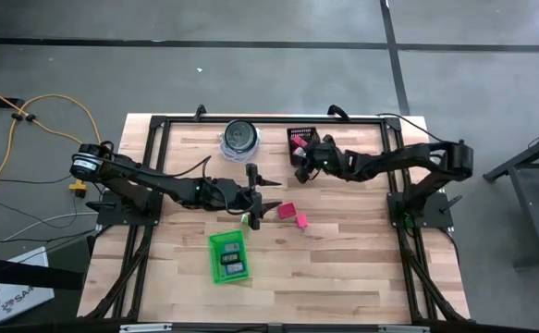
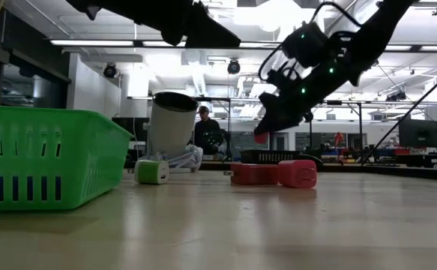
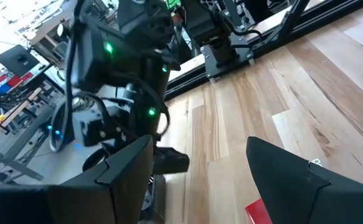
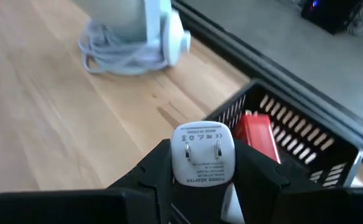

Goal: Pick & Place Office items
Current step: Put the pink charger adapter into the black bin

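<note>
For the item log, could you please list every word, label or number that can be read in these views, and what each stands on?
"POWER ADAPTER": small print on the pronged face of the white plug adapter held in the right tool. The other lines of print on that face are too small to read.
"SA...": start of a word on the white box on the floor left of the table; the rest is cut off.
No other text is legible.

Bright, even light pours down from the ceiling strip lights, which glare white in the low view and turn the arms above into near silhouettes. On the table shadows are soft and faint. Both wrist views blur toward the near fingers.
</note>
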